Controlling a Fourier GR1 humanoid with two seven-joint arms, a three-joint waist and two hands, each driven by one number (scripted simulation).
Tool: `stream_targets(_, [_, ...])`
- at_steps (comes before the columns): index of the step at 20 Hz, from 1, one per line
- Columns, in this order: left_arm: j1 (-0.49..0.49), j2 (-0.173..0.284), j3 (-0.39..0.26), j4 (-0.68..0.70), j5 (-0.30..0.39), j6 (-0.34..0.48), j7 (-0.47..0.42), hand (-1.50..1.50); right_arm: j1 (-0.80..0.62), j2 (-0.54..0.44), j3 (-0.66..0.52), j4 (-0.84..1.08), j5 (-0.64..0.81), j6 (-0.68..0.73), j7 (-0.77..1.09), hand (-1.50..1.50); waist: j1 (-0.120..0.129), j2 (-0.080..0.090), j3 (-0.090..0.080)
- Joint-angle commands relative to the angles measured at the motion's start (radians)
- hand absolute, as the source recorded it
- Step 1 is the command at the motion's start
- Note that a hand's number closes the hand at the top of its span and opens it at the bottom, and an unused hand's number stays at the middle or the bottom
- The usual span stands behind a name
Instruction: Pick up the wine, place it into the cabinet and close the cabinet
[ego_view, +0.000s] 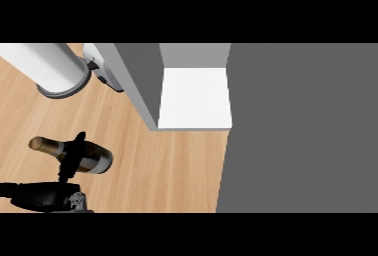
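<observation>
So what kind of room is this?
Probably a kitchen. There's a wooden counter, an open cabinet with a white shelf inside, and a wine bottle standing upright by the robot's left hand.

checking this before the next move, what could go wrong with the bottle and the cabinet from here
1. The wine bottle stands upright on the wooden counter, with one finger of the left hand across it; it may tip or slip instead of lifting.
2. The cabinet's left wall stands between the bottle and the white shelf, so a direct carry might clip its edge.
3. The white cylinder left of the cabinet is out of the path.
</observation>
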Motion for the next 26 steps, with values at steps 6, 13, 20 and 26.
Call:
stream_targets(6, [-0.040, 0.000, 0.025, 0.052, 0.031, 0.015, 0.010, -1.50, 0.056, 0.013, -0.001, -0.102, -0.065, 0.000, 0.020, -1.50, -0.008, 0.000, -0.003])
stream_targets(13, [-0.032, 0.000, 0.000, 0.051, 0.066, 0.015, 0.010, -1.50, 0.055, -0.003, -0.015, -0.078, -0.059, 0.027, 0.004, -1.50, -0.006, 0.000, -0.002])
stream_targets(20, [-0.061, 0.000, 0.007, -0.016, 0.089, 0.015, 0.007, 1.50, 0.029, 0.003, -0.020, -0.077, -0.083, 0.016, 0.011, -1.50, -0.004, -0.004, -0.005])
stream_targets(26, [-0.086, 0.000, -0.040, 0.011, 0.109, 0.015, -0.009, 1.50, 0.019, -0.002, -0.017, -0.053, -0.062, 0.016, 0.010, -1.50, -0.019, 0.002, -0.007])
